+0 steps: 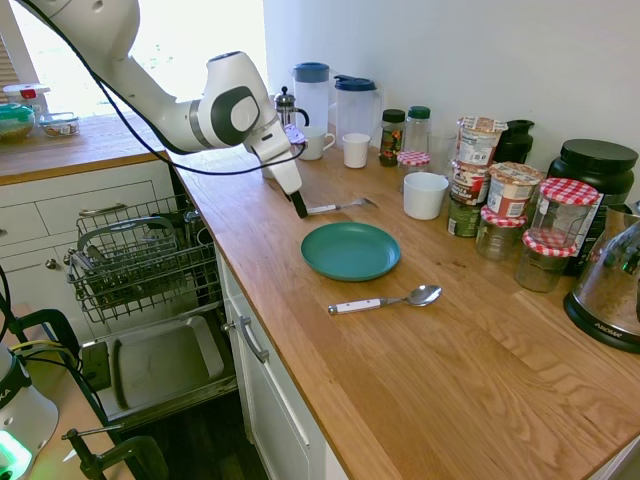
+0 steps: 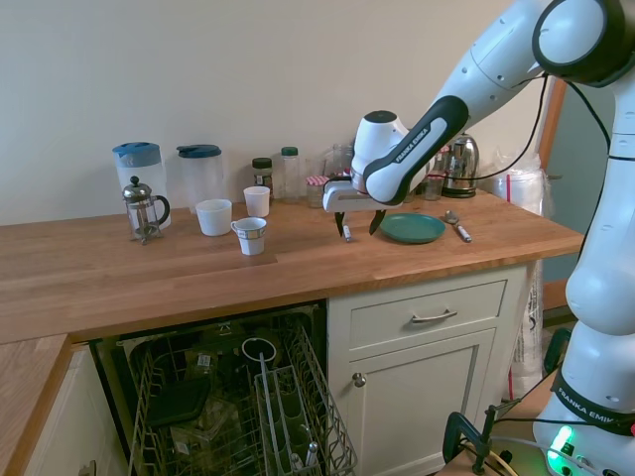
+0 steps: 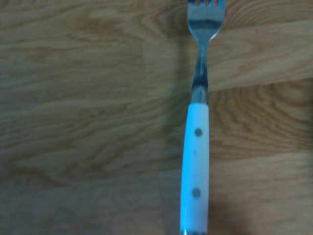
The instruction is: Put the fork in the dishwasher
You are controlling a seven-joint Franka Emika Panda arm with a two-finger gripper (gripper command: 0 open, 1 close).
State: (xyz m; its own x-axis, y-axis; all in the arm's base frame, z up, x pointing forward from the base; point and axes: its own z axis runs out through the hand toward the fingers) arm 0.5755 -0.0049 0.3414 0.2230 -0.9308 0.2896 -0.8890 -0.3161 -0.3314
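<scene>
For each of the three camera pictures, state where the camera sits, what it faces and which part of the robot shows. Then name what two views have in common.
First exterior view: looks along the counter from one end; the arm enters from the picture's left, gripper at the fork.
Second exterior view: faces the counter front and the open dishwasher; the arm enters from the right.
Wrist view: looks straight down on the fork's white handle; no part of the robot shows.
Shared: both exterior views show the teal plate and the fork.

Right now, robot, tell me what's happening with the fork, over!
Gripper open, low over the handle end of the fork. Fork flat on the counter, not gripped. Dishwasher open, rack out. Nothing in the way.
</scene>
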